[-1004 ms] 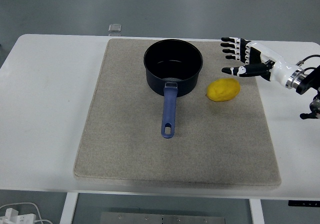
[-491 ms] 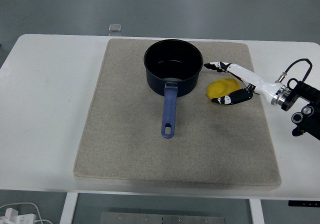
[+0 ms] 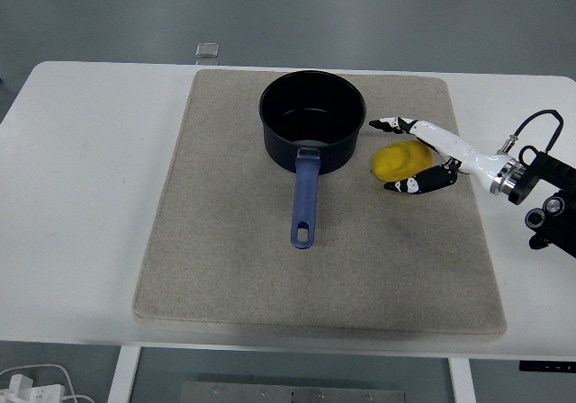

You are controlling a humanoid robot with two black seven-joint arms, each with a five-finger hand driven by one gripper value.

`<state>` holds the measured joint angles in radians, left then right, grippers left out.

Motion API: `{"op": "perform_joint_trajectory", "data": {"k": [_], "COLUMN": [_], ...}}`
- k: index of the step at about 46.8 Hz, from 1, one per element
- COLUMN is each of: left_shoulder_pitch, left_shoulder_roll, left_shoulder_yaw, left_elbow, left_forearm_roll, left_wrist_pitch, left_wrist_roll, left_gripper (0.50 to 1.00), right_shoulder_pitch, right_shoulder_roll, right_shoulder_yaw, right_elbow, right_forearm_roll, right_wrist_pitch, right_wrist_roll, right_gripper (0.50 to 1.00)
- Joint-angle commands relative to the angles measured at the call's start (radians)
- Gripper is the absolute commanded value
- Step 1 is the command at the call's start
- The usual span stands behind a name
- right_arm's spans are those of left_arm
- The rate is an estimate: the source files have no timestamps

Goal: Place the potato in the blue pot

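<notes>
Right hand (image 3: 432,158) cups the yellow potato (image 3: 400,161), fingers (image 3: 393,124) curved around its far side, thumb on its near side. Potato rests on the beige mat (image 3: 225,268), at 3 o'clock of the blue pot (image 3: 312,120).

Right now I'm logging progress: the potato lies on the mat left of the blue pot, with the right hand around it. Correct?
Not quite. The head view shows the potato on the mat right of the blue pot, with the right hand around it.
</notes>
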<state>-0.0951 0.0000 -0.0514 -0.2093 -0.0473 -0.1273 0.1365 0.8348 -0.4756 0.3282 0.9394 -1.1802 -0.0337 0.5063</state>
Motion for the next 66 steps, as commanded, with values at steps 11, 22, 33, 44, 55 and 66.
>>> {"op": "perform_joint_trajectory", "data": {"k": [11, 22, 33, 44, 55, 66], "left_shoulder_pitch": [0.0, 0.0, 0.0, 0.0, 0.0, 0.0], "left_shoulder_roll": [0.0, 0.0, 0.0, 0.0, 0.0, 0.0], "left_shoulder_yaw": [-0.001, -0.001, -0.001, -0.001, -0.001, -0.001], "left_elbow": [0.004, 0.004, 0.005, 0.005, 0.005, 0.005], "left_forearm_roll": [0.001, 0.0, 0.0, 0.0, 0.0, 0.0], "left_wrist_pitch": [0.0, 0.0, 0.0, 0.0, 0.0, 0.0], "left_wrist_roll": [0.0, 0.0, 0.0, 0.0, 0.0, 0.0], "left_gripper": [0.999, 0.999, 0.999, 0.999, 0.999, 0.999], "right_shoulder_pitch": [0.0, 0.003, -0.003, -0.002, 0.004, 0.007], "right_shoulder_roll": [0.002, 0.003, 0.008, 0.011, 0.008, 0.003], "right_shoulder_yaw": [0.0, -0.012, -0.014, -0.018, -0.017, -0.008], "right_elbow": [-0.04, -0.062, -0.096, -0.096, -0.097, -0.097], "right_forearm_roll": [0.001, 0.001, 0.001, 0.001, 0.007, 0.019], "right_wrist_pitch": [0.003, 0.003, 0.006, 0.008, 0.011, 0.011], "right_wrist_roll": [0.012, 0.015, 0.02, 0.028, 0.017, 0.017], "right_gripper": [0.797, 0.705, 0.544, 0.5, 0.5, 0.5]}}
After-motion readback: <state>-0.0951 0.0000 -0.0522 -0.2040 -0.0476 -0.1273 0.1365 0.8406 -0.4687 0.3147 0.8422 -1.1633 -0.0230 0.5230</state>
